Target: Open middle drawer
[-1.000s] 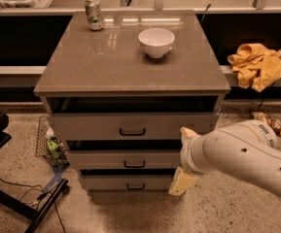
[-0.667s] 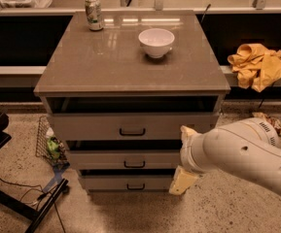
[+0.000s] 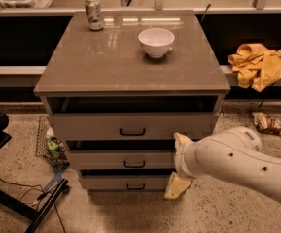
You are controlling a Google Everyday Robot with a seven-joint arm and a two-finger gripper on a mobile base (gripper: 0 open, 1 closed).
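Camera view. The middle drawer (image 3: 101,158), second of three under the tabletop (image 3: 81,67), looks nearly closed. The gripper (image 3: 178,163) is in front of its right end, jaws apart. The drawer is rigid and probably slides lightly; the best hold is the handle (image 3: 134,164), centred on the front.

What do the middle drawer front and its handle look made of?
Middle drawer: flat matte grey-beige front, probably laminate or painted board. Handle: thin black loop, likely metal, possibly plastic. The pincer sits by the drawer's right end.
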